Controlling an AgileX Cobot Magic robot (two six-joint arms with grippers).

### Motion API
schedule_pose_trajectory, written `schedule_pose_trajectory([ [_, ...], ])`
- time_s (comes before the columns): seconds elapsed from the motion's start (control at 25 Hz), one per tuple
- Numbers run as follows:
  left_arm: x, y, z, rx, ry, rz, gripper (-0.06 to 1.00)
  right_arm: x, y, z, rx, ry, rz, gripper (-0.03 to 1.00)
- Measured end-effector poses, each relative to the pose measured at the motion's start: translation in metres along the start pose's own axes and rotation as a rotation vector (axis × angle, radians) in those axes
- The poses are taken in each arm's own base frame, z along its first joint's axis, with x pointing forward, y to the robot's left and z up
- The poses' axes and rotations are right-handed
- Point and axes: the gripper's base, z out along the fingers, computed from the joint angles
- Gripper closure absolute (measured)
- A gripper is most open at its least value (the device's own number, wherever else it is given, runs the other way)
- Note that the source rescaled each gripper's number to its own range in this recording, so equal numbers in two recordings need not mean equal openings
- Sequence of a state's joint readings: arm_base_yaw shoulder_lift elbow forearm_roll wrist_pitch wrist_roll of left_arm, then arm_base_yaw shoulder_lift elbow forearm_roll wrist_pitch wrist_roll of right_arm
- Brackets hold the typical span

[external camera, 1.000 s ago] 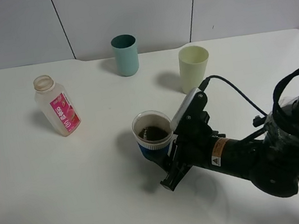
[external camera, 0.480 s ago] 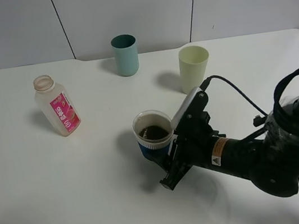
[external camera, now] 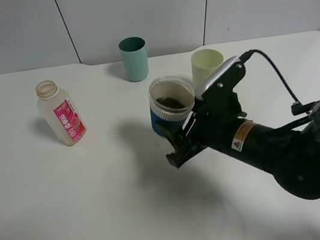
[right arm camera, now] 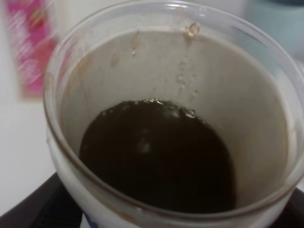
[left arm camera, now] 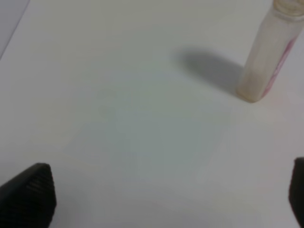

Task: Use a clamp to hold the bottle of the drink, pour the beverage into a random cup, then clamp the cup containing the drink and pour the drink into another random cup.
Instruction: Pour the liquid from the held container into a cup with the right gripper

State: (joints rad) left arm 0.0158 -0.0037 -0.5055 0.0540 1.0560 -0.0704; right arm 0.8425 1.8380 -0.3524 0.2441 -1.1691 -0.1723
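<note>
The left hand hovers well above the white table with its dark, ribbed fingertips spread wide and nothing between them. Ahead of it stands the bottle, upright and uncapped, of clear plastic with a squarish body, a wide neck and a bright pink label. It looks nearly empty. Farther back and to the right stands a smooth teal cup, near the wall.

Right of centre, the right hand is clamped on the blue-sleeved cup, gripping it around its ribbed blue lower half. It holds the cup roughly upright, clear of the table, and a shadow lies on the surface to its left. The cup's translucent whitish wall is speckled with droplets above the dark brown beverage. Just behind the hand stands the tall, plain pale green cup. The glossy black arm reaches in low from the right edge, trailing a black cable.
</note>
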Motion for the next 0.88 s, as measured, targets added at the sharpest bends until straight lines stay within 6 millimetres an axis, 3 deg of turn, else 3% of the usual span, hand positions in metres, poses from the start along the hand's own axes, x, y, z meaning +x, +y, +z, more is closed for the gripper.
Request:
schedule_pose_trajectory([
  [0.16, 0.0, 0.0, 0.0, 0.0, 0.0, 0.0, -0.06, -0.022, -0.016, -0.01, 0.136, -0.022, 0.001, 0.96],
  [0.44, 0.0, 0.0, 0.0, 0.0, 0.0, 0.0, -0.06, -0.057, -0.03, -0.03, 0.195, -0.084, 0.021, 0.96],
  [0.88, 0.0, 0.0, 0.0, 0.0, 0.0, 0.0, -0.06, -0.074, -0.059, -0.048, 0.268, -0.076, 0.117, 0.96],
])
